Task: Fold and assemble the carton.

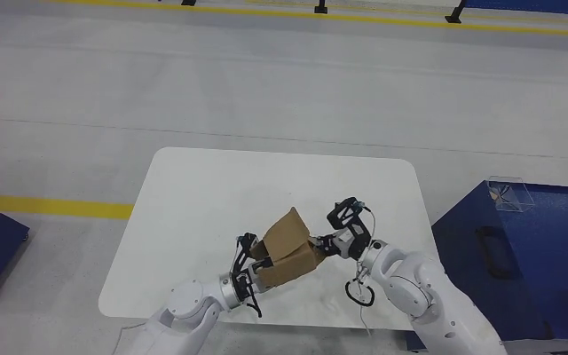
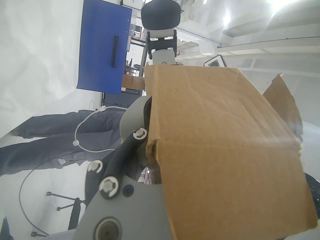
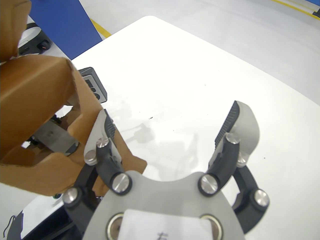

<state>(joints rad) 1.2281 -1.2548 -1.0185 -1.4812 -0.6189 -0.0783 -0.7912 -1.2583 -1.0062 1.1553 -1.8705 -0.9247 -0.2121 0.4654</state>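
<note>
A brown cardboard carton (image 1: 288,248), partly formed with its flaps loose, is held up over the near part of the white table (image 1: 266,177). My left gripper (image 1: 248,271) grips it from the near-left end. One of its fingers (image 2: 133,123) lies against a carton wall (image 2: 212,138), and the other is hidden behind the cardboard. My right gripper (image 1: 330,229) is at the carton's right end. It stands open (image 3: 172,121) with nothing between its fingers. One of its fingers (image 3: 106,126) rests against the outside of a carton flap (image 3: 82,116).
A blue cabinet (image 1: 506,257) stands off the table's right edge with a clear plastic box (image 1: 510,193) on top. A black cable loop (image 1: 359,293) hangs by the right arm. The far half of the table is bare white surface.
</note>
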